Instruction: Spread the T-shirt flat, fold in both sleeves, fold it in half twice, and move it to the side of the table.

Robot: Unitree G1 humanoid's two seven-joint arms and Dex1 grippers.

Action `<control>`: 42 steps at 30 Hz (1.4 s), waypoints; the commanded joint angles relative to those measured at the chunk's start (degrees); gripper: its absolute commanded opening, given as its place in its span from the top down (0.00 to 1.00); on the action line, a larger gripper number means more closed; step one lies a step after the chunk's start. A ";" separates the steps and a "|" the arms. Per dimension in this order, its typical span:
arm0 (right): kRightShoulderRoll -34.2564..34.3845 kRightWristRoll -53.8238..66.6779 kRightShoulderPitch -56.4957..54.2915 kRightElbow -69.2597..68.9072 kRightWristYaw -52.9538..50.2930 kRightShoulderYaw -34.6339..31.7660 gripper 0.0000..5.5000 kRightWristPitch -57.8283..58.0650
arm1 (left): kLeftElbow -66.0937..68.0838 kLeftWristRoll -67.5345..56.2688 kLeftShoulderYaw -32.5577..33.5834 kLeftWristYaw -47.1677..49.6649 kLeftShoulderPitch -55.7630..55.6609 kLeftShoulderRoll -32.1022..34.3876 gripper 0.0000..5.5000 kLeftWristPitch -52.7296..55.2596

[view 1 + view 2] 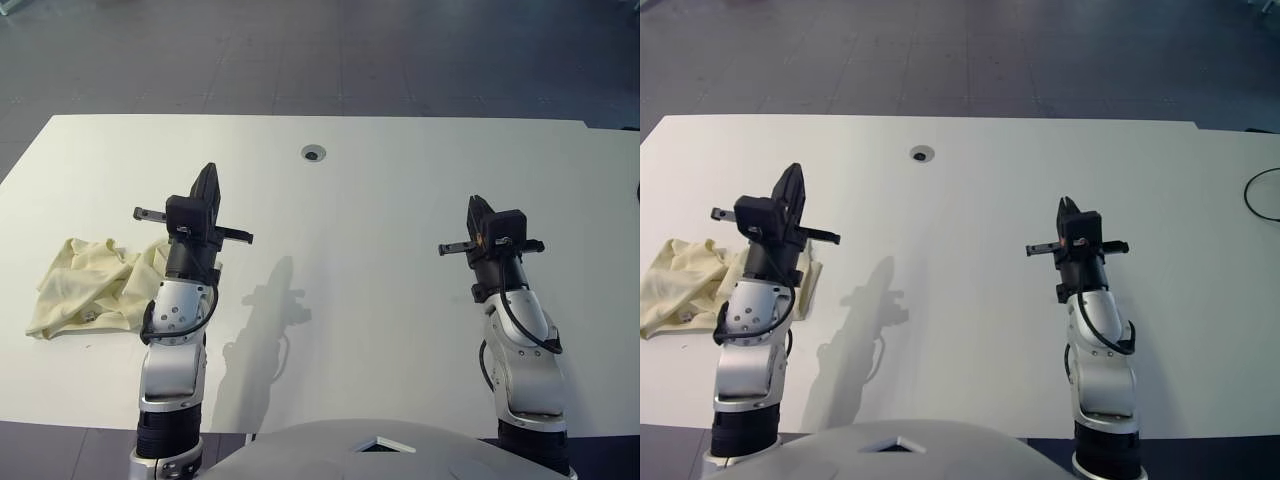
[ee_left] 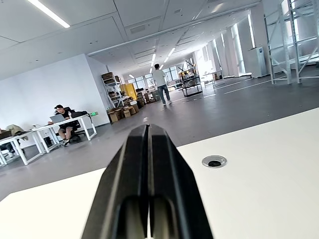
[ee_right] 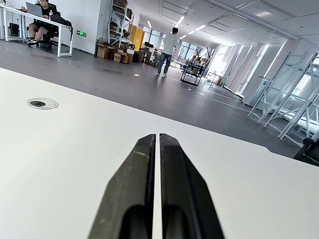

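The left hand (image 1: 208, 176) is held above the tabletop (image 1: 380, 240) on the left side, between the near edge and the middle, its arm rising from the near edge and its two fingers (image 2: 134, 164) pointing toward the far edge; they are pressed together with only a thin seam between them and nothing in their grip. The right hand (image 1: 476, 203) stands in a like pose on the right side, well apart from the left, its fingers (image 3: 174, 169) also closed to a hairline slit and holding nothing. The T-shirt (image 1: 88, 285), pale yellow, lies crumpled in a loose heap close to the left edge of the tabletop, nearer the near-left corner than the far one, just beside the left arm. The heap's side toward the middle of the tabletop is hidden behind that forearm, and whether the arm touches the cloth cannot be told. Sleeves and collar cannot be picked out among the folds. A round cable hole (image 1: 314, 153) sits near the far edge, and a dark cable (image 1: 1262, 195) at the right edge is cut off by the frame
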 commanded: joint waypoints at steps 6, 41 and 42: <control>-0.38 0.70 -0.65 0.85 1.06 0.39 0.99 -1.16 | 0.70 0.61 1.13 1.19 0.92 0.16 0.99 0.90; -0.34 -0.36 0.03 1.01 0.22 0.59 0.28 0.18 | -0.67 -2.21 10.63 -3.90 8.08 6.70 0.26 -1.37; -0.32 -0.38 0.11 1.03 0.19 0.58 0.27 0.19 | -0.59 -2.16 11.03 -4.26 8.59 7.10 0.24 -1.74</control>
